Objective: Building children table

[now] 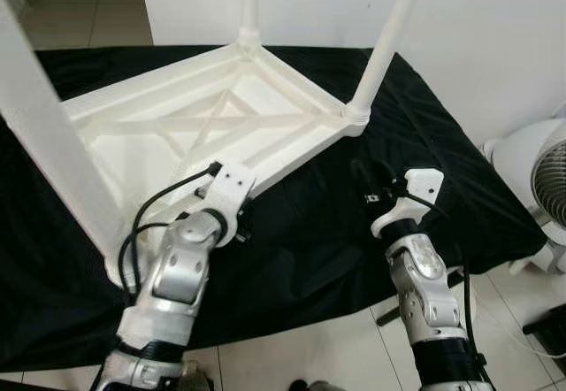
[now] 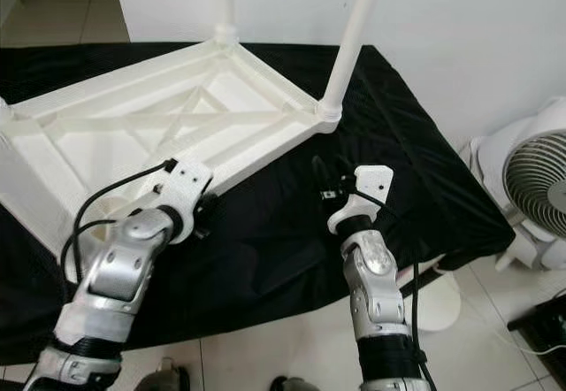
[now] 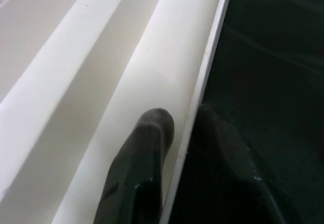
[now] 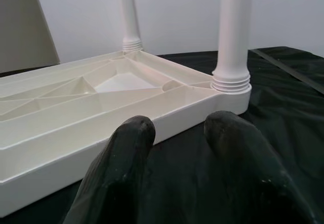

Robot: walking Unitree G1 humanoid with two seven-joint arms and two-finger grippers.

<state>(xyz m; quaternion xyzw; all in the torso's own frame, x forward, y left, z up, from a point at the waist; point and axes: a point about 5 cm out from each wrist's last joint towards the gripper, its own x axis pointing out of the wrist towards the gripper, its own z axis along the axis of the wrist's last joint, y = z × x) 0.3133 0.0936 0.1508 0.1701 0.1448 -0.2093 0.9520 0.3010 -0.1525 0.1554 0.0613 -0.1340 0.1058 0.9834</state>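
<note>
White table (image 1: 221, 117) lying upside down on black-covered desk (image 1: 424, 143). Its edge being pinched by left hand (image 3: 185, 133). Right hand (image 4: 177, 133), fingers apart, being held just beside table corner.

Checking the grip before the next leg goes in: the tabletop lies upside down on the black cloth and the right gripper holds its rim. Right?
No. The left gripper straddles the tabletop rim, per the left wrist view; the right gripper hangs open, short of it.
</note>
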